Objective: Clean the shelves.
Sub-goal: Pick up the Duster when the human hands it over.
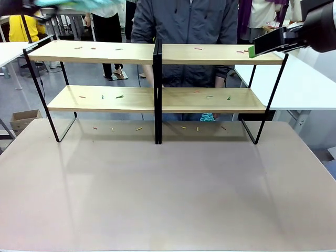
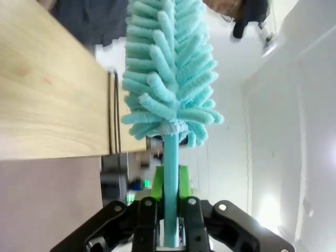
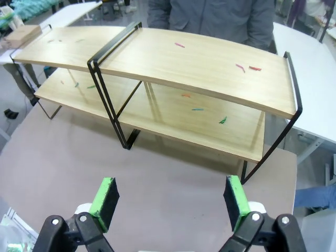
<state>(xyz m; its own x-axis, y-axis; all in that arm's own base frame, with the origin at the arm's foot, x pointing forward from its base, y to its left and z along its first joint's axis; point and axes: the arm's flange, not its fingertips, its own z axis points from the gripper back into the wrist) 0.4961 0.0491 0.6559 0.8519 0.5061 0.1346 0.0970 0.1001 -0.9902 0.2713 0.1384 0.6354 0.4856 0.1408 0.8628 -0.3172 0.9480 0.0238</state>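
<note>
Shelves (image 1: 105,52) littered with small scraps (image 1: 119,96), mid frame.
Left hand (image 2: 169,210) clamps a teal duster (image 2: 170,68); right hand (image 3: 170,202), upper right of frame, spread apart.

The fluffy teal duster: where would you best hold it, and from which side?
Probably the thin straight handle of the duster, coming from its tail end, as the left gripper does; the soft head would likely squash and must stay free.

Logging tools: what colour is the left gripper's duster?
Turquoise duster, best in left wrist view.
</note>
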